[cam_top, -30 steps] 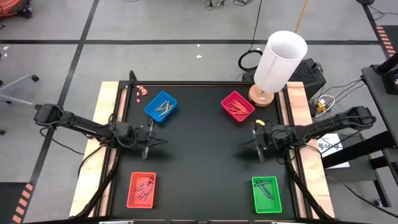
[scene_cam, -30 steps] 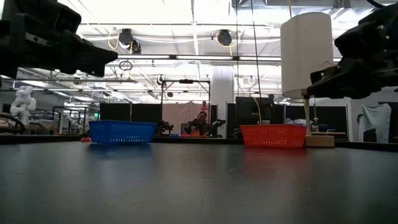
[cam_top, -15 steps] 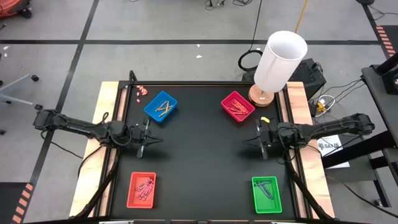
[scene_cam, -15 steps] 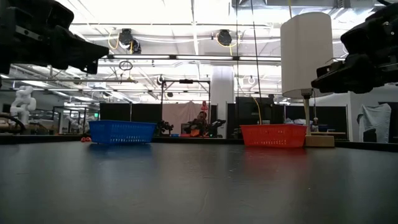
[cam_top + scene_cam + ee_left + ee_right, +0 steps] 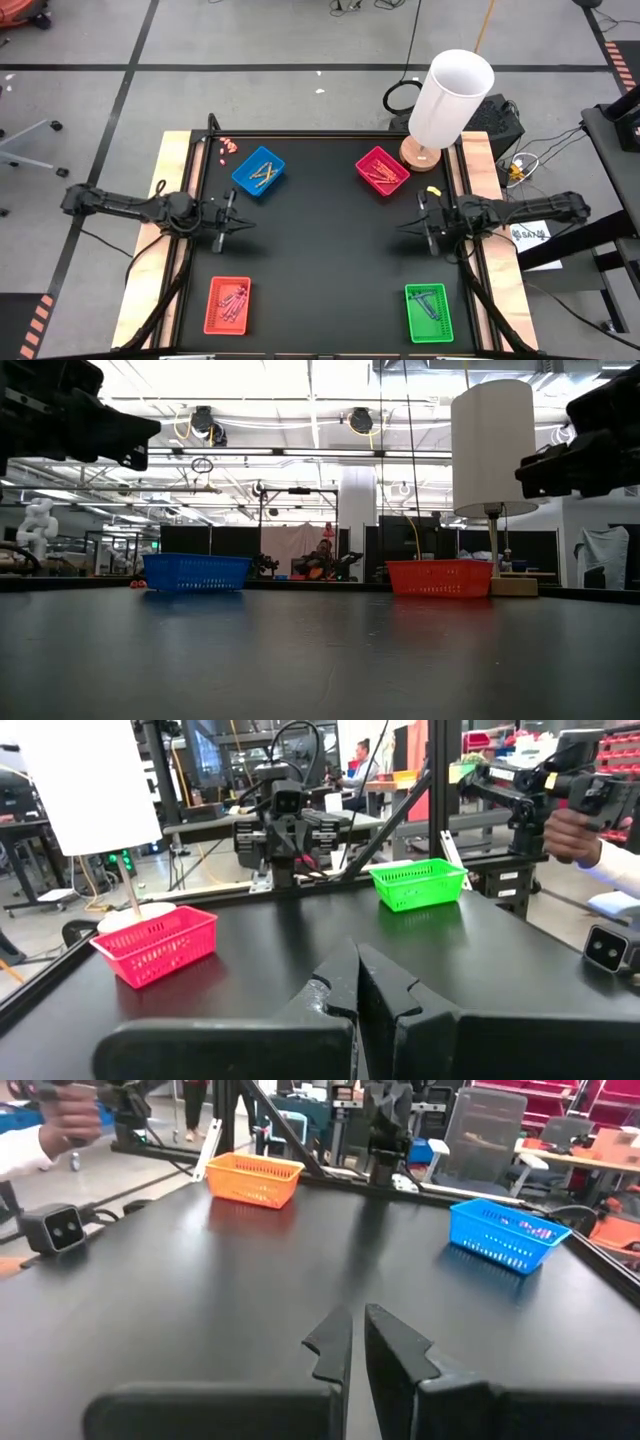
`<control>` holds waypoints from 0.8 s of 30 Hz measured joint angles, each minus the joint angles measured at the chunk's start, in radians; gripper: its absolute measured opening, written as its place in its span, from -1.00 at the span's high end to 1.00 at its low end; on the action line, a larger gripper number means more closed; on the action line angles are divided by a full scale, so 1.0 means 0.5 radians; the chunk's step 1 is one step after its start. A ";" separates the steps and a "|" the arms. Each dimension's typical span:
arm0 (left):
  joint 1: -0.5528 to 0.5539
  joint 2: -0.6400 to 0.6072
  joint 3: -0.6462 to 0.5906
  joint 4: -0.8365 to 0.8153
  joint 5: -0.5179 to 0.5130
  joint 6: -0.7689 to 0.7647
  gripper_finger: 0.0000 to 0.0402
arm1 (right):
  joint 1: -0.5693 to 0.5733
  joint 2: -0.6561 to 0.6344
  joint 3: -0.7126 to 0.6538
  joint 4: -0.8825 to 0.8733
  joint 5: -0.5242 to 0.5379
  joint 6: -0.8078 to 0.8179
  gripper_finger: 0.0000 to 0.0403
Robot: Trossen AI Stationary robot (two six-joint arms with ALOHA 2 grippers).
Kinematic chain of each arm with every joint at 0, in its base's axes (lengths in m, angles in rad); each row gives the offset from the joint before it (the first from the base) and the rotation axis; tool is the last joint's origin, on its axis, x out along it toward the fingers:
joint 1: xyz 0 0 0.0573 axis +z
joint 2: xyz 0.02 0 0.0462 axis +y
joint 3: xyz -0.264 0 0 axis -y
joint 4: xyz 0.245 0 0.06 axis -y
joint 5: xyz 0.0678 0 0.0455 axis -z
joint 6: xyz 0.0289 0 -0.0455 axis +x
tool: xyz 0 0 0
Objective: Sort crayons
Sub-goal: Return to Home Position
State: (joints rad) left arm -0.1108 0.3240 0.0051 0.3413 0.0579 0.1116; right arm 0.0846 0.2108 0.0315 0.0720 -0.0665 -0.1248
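Left hand (image 5: pixel 240 222) is held above the left side of the worktop (image 5: pixel 320 250), its fingers pressed together with nothing between them. Right hand (image 5: pixel 402 228) is held likewise on the right side, closed and empty, and the two are pointed at each other. Nothing is touched by either. Crayons (image 5: pixel 262 172) are seen inside the four trays: yellow ones in the blue tray (image 5: pixel 247 164), others in the magenta tray (image 5: pixel 367 154), red tray (image 5: pixel 208 305) and green tray (image 5: pixel 409 315), where the colours are perhaps too small to be told. A white-shaded lamp (image 5: pixel 450 100) is stood just beside the magenta tray.
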 joint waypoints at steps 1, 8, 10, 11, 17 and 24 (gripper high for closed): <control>0.000 -0.026 0.000 -0.018 0.000 0.000 1.00 | 0.000 -0.029 0.000 -0.022 -0.004 0.000 0.92; 0.000 -0.223 0.000 -0.169 0.013 0.015 1.00 | 0.000 -0.239 0.000 -0.122 0.027 0.001 0.92; 0.000 -0.287 -0.001 -0.232 0.020 0.025 1.00 | 0.000 -0.291 0.000 -0.154 0.027 -0.011 0.92; 0.000 -0.322 -0.001 -0.257 0.020 0.047 1.00 | 0.000 -0.309 0.000 -0.157 0.027 -0.018 0.92; 0.001 -0.529 -0.002 -0.445 0.017 0.054 1.00 | 0.000 -0.372 0.000 -0.169 0.027 -0.061 0.92; 0.000 -0.648 -0.002 -0.607 0.007 0.050 1.00 | 0.000 -0.374 0.000 -0.176 0.030 -0.043 0.92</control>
State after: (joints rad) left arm -0.1108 0.0002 0.0044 0.0380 0.0616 0.1368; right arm 0.0845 0.0238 0.0315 -0.0158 -0.0517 -0.1465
